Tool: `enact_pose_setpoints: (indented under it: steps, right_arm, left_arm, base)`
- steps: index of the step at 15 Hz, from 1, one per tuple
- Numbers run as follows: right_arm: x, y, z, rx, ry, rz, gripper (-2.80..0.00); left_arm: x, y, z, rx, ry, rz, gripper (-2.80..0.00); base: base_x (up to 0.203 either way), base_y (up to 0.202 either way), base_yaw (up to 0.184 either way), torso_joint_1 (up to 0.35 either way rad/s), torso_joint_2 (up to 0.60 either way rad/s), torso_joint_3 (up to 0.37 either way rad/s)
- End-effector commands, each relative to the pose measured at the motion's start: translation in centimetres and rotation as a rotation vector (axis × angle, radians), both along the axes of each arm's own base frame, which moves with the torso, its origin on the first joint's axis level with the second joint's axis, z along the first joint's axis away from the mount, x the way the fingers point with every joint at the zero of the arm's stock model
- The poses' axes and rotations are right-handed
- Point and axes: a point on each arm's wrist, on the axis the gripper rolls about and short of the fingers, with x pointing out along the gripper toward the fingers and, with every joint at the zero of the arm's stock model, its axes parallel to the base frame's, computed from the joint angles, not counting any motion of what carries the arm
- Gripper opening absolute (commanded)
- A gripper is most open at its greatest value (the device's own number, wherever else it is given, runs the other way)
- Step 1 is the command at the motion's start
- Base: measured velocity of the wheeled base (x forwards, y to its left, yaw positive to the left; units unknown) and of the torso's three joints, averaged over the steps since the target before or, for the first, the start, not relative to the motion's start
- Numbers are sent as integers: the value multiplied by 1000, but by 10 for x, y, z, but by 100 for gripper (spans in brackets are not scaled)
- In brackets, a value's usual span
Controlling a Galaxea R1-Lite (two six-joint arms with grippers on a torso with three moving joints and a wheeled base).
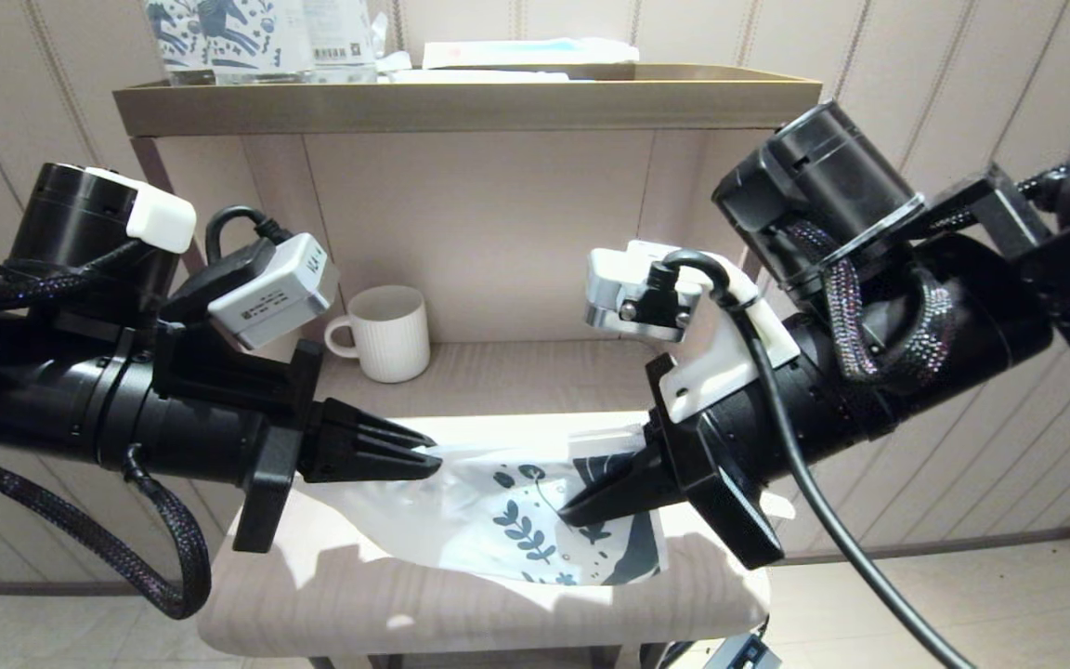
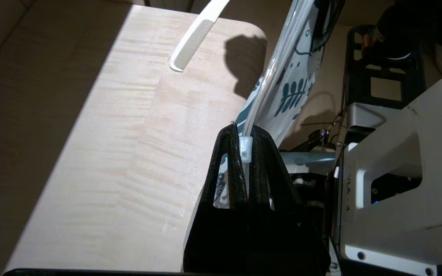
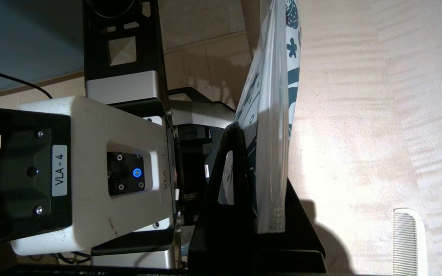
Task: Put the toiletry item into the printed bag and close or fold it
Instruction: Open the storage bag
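Both my grippers pinch the printed bag: left gripper on its zip end, right gripper on the leafy end, stretched above the table. It's thin, limp, slippery film; edges grip best. Comb lies beyond, still outside.

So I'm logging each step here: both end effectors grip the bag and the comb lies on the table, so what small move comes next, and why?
Probably the left end effector lets go and goes for the cream-white comb. It lies outside the white blue-leaf-printed pouch, which the right end effector also clamps.
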Motion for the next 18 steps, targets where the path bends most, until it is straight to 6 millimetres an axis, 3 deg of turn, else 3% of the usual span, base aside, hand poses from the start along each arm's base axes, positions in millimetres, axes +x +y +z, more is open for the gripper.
enact_pose_setpoints:
  steps: [1,18]
  right_arm:
    - [-7,-6,3,7,-5,4,-280]
    - [-23,-33,10,22,-21,-34,-280]
  left_arm:
    - [2,1,-2,2,6,3,-280]
    - [-6,22,-22,35,49,60,-280]
  base:
    - [0,0,0,0,0,0]
    - [0,0,0,0,0,0]
